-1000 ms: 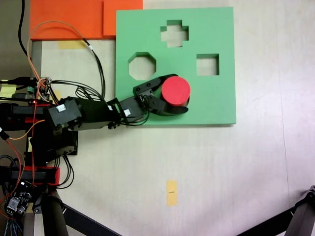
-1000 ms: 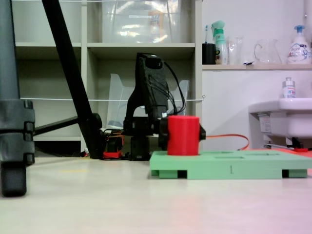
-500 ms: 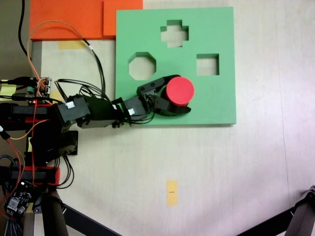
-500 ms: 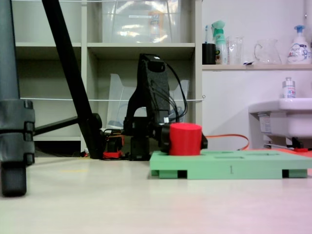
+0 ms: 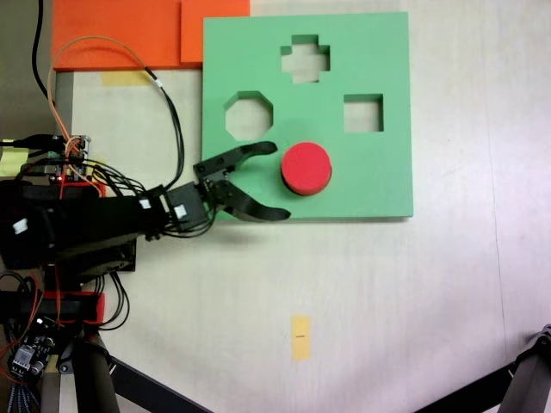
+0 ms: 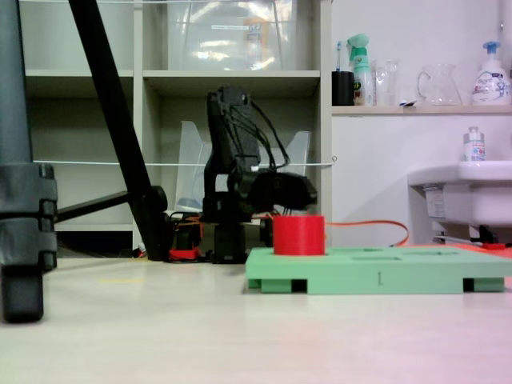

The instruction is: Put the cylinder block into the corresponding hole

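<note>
- Gripper [image 5: 281, 181] jaws spread wide, empty, at the green foam board's [image 5: 379, 185] left edge near its lower-left corner, just left of the cylinder block [image 5: 306, 169].
- Cylinder block sits in the board's lower middle, in the circular hole, top sticking up above the board surface [image 6: 298, 235].
- Octagonal cut-out [image 5: 249, 116] upper left of the block.

A lab-like utility room with a pale table top. Open shelving [image 6: 232, 76] holds a clear storage bin [image 6: 244, 32], a ledge carries spray bottles [image 6: 362, 60] and a glass jug [image 6: 436, 84], beside a white sink [image 6: 464, 196]. A camera tripod leg [image 6: 112, 120] stands nearby.
</note>
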Robot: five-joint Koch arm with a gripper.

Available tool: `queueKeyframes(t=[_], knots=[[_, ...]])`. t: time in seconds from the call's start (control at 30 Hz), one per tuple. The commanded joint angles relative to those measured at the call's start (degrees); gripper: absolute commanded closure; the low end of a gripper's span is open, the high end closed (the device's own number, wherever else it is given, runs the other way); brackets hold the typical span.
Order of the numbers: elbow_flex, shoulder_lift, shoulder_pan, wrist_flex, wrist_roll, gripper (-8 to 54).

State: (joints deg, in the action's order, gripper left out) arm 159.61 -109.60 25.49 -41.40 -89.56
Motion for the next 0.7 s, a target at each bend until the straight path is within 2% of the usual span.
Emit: queueKeyframes(t=[0.0,0.1,0.2,0.27,0.4,0.57,0.67], knots=[[-0.88,-13.27,0.26,13.01,2.64,-6.5],[-5.54,-22.85,-1.93,30.32,12.13,-6.4],[-7.91,-23.64,-4.66,34.72,21.27,-6.4],[-9.05,-23.55,-7.56,40.96,32.52,-6.3],[-8.53,-23.47,-14.59,47.72,54.93,1.9],[-3.34,-23.2,-18.81,48.16,61.17,2.6],[3.25,-23.12,-24.08,47.72,73.3,2.6]])
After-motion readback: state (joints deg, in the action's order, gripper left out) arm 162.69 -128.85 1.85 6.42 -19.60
